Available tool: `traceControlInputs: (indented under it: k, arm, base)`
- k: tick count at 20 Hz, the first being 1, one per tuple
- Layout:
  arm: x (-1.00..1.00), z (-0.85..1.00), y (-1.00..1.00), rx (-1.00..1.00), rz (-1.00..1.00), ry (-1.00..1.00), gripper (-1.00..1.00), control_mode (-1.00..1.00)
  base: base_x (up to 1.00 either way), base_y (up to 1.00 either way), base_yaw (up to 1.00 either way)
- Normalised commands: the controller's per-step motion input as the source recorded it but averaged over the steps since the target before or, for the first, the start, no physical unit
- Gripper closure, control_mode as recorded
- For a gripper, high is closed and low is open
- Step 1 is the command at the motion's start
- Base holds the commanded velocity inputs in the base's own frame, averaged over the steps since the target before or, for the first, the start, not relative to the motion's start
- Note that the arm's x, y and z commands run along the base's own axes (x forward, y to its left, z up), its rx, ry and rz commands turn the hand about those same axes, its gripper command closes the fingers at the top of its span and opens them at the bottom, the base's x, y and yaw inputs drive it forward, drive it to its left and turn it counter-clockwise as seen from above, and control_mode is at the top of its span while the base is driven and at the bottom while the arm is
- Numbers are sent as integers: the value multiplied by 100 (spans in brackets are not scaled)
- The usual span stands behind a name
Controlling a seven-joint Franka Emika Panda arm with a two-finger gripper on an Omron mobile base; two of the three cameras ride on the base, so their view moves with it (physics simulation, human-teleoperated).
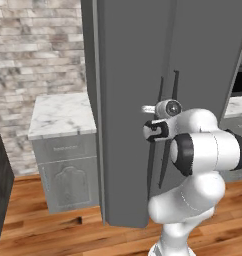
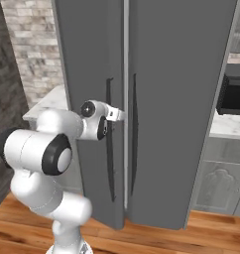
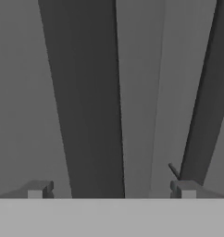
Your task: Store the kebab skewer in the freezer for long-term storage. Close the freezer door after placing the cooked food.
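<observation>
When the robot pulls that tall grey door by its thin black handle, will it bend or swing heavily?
The freezer door is a tall flat panel, so it probably swings stiffly as one piece, hinged rather than tipping. It looks large, so likely heavy to start. The handle looks thin and smooth between the open tool, so it might slip.

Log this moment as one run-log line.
stage: reaching for handle | fingers: open, straddling long black vertical bar handle | tall dark grey freezer door: slightly ajar | held: nothing
</observation>
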Motion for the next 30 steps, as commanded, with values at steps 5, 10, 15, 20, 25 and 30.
traceControlInputs:
  k: [5, 10, 15, 20, 25, 30]
  arm:
    - [45, 79, -4, 13, 0, 21, -100, -100]
    - [22, 28, -3, 5, 0, 14, -100, -100]
    - [13, 0, 0, 0, 0, 5, -100, -100]
    - [19, -10, 0, 0, 0, 0, -100, -100]
    - [22, 0, 0, 0, 0, -2, -100, -100]
    - [30, 0, 0, 0, 0, -3, -100, -100]
  base:
    - [0, 0, 0]
    - [0, 0, 0]
    - [0, 0, 0]
    - [0, 0, 0]
    - [0, 0, 0]
    - [0, 0, 0]
